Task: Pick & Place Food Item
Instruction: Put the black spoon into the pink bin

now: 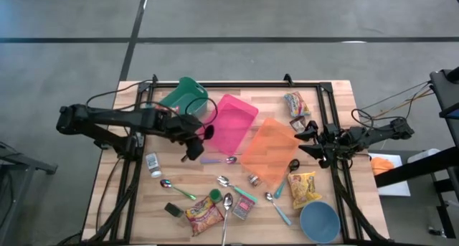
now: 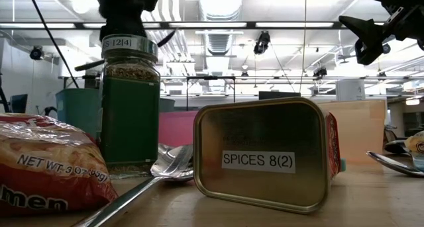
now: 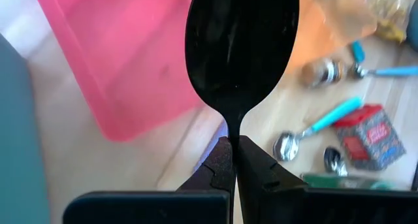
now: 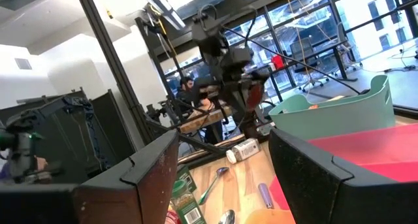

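Observation:
My left gripper [image 1: 201, 133] hangs over the near left edge of the pink bin [image 1: 233, 123], shut on a black spoon [image 3: 241, 48]. The spoon's bowl sticks out past the fingertips. Food items lie untouched on the table: a ramen packet [image 1: 204, 216] at the near edge, a yellow packet [image 1: 303, 188] at the near right, and a snack bag [image 1: 295, 102] at the far right. My right gripper [image 1: 310, 140] waits open at the table's right side, beside the orange bin [image 1: 271, 149], with nothing between its fingers [image 4: 157, 175]. My left gripper pinches the black spoon's neck [image 3: 233, 134], just below the bowl, between its two fingers [image 3: 219, 165]. The fingers slant down toward the table's right side and cross the spoon. The bowl points away from them, lifted clear of the table; the handle sticks out on the other side of the fingers, toward the near left.
A teal bin [image 1: 185, 95] stands at the far left and a blue bowl [image 1: 320, 221] at the near right corner. Several spoons, a green spice jar [image 2: 129, 114], a spice tin [image 2: 265, 157] and a white bottle [image 1: 153, 163] lie scattered over the near half.

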`<action>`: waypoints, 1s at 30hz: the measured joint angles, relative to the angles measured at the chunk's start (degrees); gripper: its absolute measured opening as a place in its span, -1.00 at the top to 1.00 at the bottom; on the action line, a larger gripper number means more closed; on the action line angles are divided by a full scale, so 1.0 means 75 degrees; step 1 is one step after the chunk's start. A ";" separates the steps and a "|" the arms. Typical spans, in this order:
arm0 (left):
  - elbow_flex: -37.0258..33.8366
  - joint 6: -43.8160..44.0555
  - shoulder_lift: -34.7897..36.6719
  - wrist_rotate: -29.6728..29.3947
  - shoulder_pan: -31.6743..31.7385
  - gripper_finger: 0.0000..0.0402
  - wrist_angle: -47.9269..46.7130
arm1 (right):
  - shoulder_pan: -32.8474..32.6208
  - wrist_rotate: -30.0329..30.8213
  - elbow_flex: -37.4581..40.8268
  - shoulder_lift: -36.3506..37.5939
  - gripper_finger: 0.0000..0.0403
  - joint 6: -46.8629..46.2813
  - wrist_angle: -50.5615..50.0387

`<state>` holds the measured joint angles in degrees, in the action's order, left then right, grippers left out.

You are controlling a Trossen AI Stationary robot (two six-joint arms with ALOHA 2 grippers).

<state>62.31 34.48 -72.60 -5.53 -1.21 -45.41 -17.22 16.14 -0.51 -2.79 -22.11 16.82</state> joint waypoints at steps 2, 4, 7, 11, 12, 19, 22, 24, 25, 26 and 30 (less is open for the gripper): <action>0.0134 -0.0010 -0.0061 -0.0124 0.0044 1.00 0.0022 | -0.0002 0.0000 0.0000 0.0000 -0.17 0.0000 -0.0002; 0.0285 -0.0057 -0.0204 -0.0157 0.0171 1.00 0.0020 | -0.0002 0.0000 0.0000 0.0000 -0.17 0.0000 -0.0003; 0.0645 -0.0409 -0.0611 -0.0183 0.0442 1.00 0.0017 | -0.0002 0.0012 0.0000 0.0000 -0.17 0.0000 -0.0010; 0.1286 -0.1030 -0.1337 -0.0079 0.0897 1.00 -0.0036 | -0.0002 0.0012 0.0000 -0.0003 -0.17 0.0000 -0.0045; 0.1466 -0.1181 -0.1537 -0.0037 0.1012 1.00 -0.0138 | -0.0002 0.0012 0.0000 -0.0002 -0.17 0.0000 -0.0044; 0.2636 -0.2001 -0.2969 0.0027 0.1765 1.00 -0.0732 | -0.0002 0.0012 0.0000 0.0000 -0.17 0.0000 -0.0044; 0.3025 -0.2207 -0.3543 0.0167 0.2077 1.00 -0.0752 | -0.0002 0.0044 0.0000 0.0000 -0.17 0.0005 -0.0044; 0.3226 -0.2229 -0.3876 0.0182 0.2263 1.00 -0.0741 | -0.0001 0.0047 0.0000 0.0000 -0.17 0.0009 -0.0044; 0.3302 -0.2235 -0.4033 0.0201 0.2344 1.00 -0.0718 | -0.0002 0.0047 0.0000 0.0000 -0.17 0.0011 -0.0044; 0.3360 -0.2261 -0.4180 0.0212 0.2419 1.00 -0.0687 | -0.0002 0.0048 0.0000 0.0000 -0.17 0.0025 -0.0044; 0.3413 -0.2290 -0.4506 0.0398 0.2730 1.00 -0.0391 | 0.0000 0.0052 0.0000 0.0000 -0.17 0.0029 -0.0044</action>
<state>87.91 17.31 -106.40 -2.54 19.26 -48.34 -17.22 16.53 -0.51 -2.79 -21.89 16.49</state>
